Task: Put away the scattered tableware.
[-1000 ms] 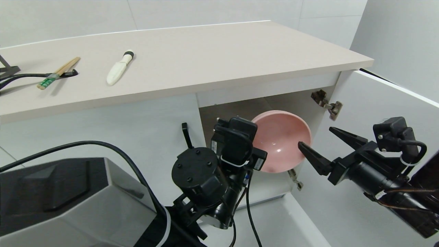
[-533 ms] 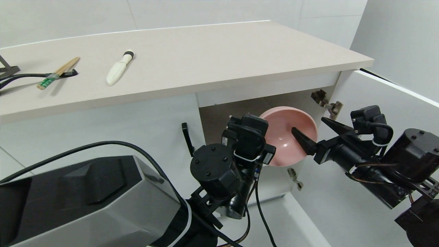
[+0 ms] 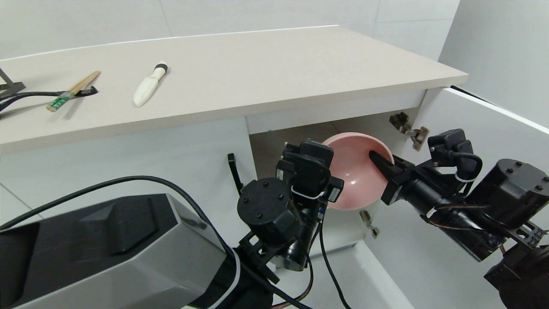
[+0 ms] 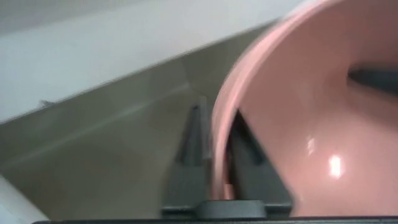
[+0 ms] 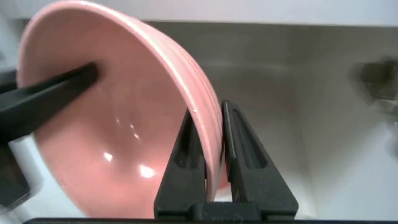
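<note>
Well left of the pink bowl (image 3: 358,174), chopsticks (image 3: 73,91) and a white utensil (image 3: 149,85) lie on the worktop (image 3: 279,68), long axes running near-left to far-right. The bowl is held on edge in the open cabinet (image 3: 296,135) below, hollow facing the robot. Left gripper (image 4: 215,127): jaws clamped on its left rim, which the wrist housing covers in the head view. Right gripper (image 5: 208,118): jaws clamped on its right rim, one inside the hollow.

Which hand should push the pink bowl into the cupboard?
Probably the right hand: it grips the pink bowl by the rim, pointing into the open cupboard. The left hand grips the opposite rim.
</note>
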You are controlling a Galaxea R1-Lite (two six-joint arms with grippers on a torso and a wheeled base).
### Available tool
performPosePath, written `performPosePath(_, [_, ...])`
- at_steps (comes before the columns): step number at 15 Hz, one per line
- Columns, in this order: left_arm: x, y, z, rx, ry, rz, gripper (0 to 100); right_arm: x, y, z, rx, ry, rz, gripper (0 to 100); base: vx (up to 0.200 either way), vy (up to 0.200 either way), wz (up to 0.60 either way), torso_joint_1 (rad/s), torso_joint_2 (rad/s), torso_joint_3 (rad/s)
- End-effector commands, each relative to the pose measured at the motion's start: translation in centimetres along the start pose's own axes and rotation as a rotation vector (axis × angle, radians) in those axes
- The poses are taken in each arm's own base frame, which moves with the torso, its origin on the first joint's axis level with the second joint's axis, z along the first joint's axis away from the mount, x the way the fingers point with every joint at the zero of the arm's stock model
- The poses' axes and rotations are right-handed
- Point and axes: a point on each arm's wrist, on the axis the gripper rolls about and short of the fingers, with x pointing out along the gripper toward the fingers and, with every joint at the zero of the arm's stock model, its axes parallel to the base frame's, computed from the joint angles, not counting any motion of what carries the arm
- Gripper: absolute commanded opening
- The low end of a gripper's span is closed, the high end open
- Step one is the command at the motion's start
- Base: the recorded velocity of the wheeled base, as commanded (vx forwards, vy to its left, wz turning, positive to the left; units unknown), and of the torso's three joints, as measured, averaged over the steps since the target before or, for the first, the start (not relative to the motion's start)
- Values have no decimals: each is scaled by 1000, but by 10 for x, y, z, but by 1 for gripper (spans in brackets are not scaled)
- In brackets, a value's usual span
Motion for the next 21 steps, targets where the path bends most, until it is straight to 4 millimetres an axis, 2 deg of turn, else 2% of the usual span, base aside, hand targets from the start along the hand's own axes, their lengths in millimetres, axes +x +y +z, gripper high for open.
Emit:
performPosePath(1, [-1, 1, 4, -8, -6, 1, 100, 0, -1, 2, -1, -9, -5, 0, 0, 0, 0, 0, 0, 0])
performPosePath(3, [-3, 8, 17, -32, -29, 6, 100, 1, -13, -4, -10, 11, -46, 0, 0, 0, 0, 0, 0, 0])
performPosePath(4, [-14, 18, 31, -74, -50, -46, 100, 2, -22, -12, -17, 35, -74, 0, 0, 0, 0, 0, 0, 0])
performPosePath(6, [-36, 31, 38, -117, -47, -172, 100, 3, -23, -20, -19, 62, -77, 0, 0, 0, 0, 0, 0, 0])
performPosePath(7, [-61, 46, 44, -175, -33, -299, 100, 5, -23, -28, -18, 86, -77, 0, 0, 0, 0, 0, 0, 0])
performPosePath(8, [-74, 56, 47, -215, -22, -349, 100, 6, -23, -33, -17, 102, -76, 0, 0, 0, 0, 0, 0, 0])
performPosePath(11, [-89, 85, 45, -259, 11, -374, 100, 6, -26, -42, -13, 136, -87, 0, 0, 0, 0, 0, 0, 0])
performPosePath(17, [-143, 132, 40, -245, 8, -902, 100, -8, -26, -41, 65, 159, -91, 0, 0, 0, 0, 0, 0, 0])
performPosePath(19, [-157, 140, 41, -240, 15, -911, 100, -6, -26, -42, 77, 155, -94, 0, 0, 0, 0, 0, 0, 0])
performPosePath(21, [-179, 146, 38, -236, 48, -915, 100, 5, -27, -43, 127, 134, -98, 0, 0, 0, 0, 0, 0, 0])
